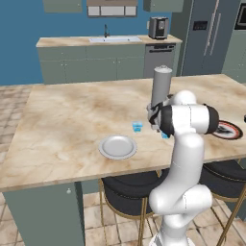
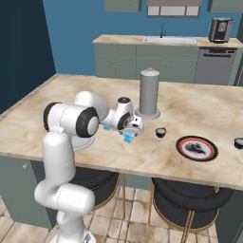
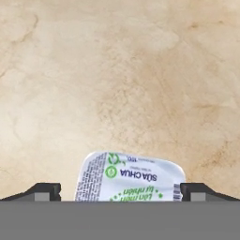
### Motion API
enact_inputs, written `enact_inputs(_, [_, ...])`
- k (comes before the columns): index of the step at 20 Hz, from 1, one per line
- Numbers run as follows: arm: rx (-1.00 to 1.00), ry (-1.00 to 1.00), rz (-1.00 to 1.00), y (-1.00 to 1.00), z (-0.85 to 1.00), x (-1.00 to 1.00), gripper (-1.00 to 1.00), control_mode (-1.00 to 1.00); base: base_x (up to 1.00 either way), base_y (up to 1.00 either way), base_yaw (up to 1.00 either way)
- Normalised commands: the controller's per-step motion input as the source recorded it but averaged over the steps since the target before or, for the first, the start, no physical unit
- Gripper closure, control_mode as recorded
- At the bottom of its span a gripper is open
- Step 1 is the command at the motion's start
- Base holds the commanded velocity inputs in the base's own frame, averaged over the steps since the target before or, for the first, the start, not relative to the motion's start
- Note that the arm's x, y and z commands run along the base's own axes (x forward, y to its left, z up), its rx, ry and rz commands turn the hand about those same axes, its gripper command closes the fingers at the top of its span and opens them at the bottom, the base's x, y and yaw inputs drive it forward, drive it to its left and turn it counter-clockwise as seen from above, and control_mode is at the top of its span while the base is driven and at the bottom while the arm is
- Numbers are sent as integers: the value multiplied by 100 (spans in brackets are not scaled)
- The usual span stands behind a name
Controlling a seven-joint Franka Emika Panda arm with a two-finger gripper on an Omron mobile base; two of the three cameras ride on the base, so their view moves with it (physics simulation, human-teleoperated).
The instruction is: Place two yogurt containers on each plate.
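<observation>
the gripper (image 3: 120, 194) stands wide, a dark tip at each lower corner of the hand view, and a light blue yogurt cup (image 3: 130, 179) with a pale printed lid sits between them at the bottom centre — a straddle that reads as lining up for a grasp, with nothing held yet. in the right base view the same cup (image 2: 128, 137) peeks out just under the hand, left of centre. a second blue cup (image 1: 137, 127) stands mid-frame in the left base view, just above the silver plate (image 1: 117, 147), which is bare. a dark cup (image 2: 161, 133) waits beside the black red-rimmed plate (image 2: 197, 148), right of centre, and another dark cup (image 2: 238, 143) sits at the right edge — no plate loaded, so the task looks barely begun.

the surface is a beige marbled island counter (image 1: 67, 120) with a tall grey canister (image 2: 149, 92) upright near its middle; black stools (image 2: 190, 190) tuck beneath, and behind stand grey-green cabinets, a sink and a blue wall.
</observation>
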Motion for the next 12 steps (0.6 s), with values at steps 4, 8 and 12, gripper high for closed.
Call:
enact_inputs(4, [0, 4, 0, 0, -11, 0, -100, -100, 0, 0, 0])
enact_inputs(8, [3, -2, -1, -2, 16, -9, -100, -100, 0, 0, 0])
enact_inputs(12, [1, -5, 0, -1, 8, -8, -100, -100, 0, 0, 0])
